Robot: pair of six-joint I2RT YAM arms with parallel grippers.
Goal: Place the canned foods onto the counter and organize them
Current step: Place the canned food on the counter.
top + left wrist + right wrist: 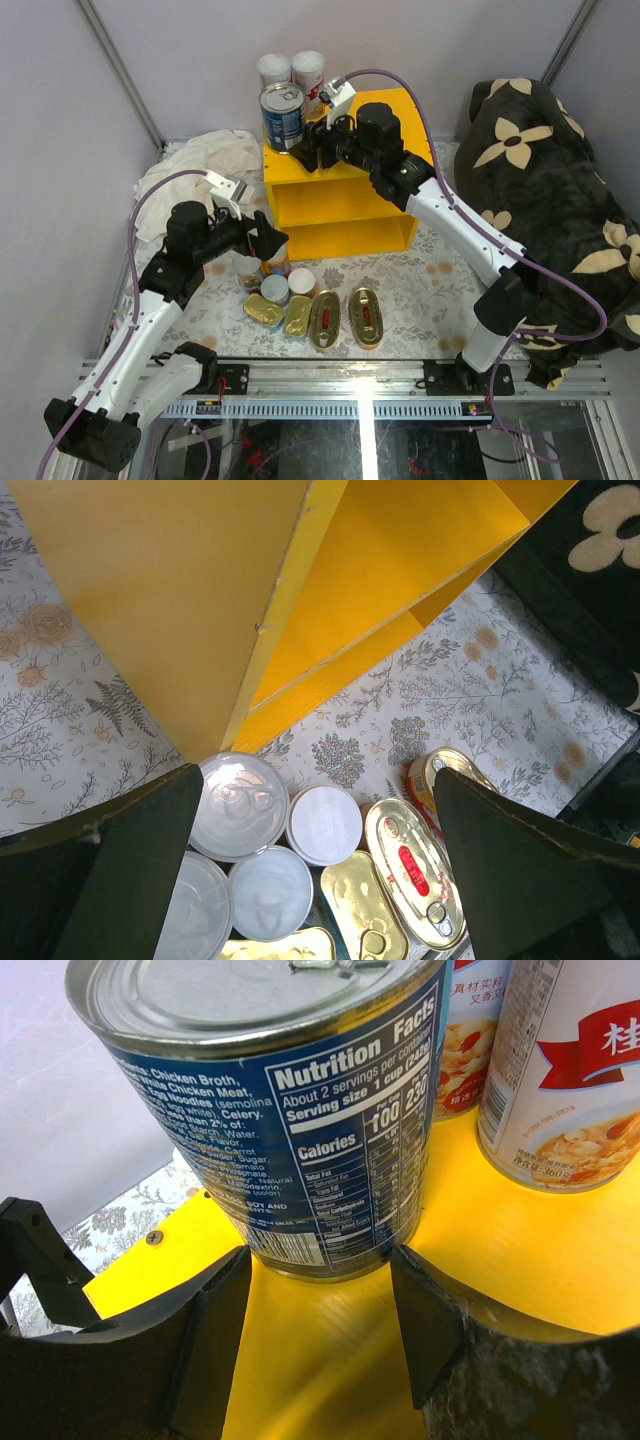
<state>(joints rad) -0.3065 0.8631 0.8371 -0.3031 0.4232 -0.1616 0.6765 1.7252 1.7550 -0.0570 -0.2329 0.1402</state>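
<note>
The yellow counter [345, 215] stands at the back centre. On its top, at the left corner, stands the blue-labelled steel can [282, 116], with two tall white-lidded cans [292, 68] behind it. My right gripper [304, 152] is open at the steel can's base [300, 1140], both fingertips [215, 1330] at its near side, jaws level with the can's foot. My left gripper [271, 245] is open and empty above several tins on the floral floor. Those tins are white-lidded cans [238, 805] and gold oval tins [412, 868], also seen from above [345, 317].
A white cloth [200, 165] lies left of the counter. A dark blanket with pale flowers [545, 190] is heaped at the right. The counter's two open shelves [400, 570] face the tins. A metal rail [400, 378] runs along the near edge.
</note>
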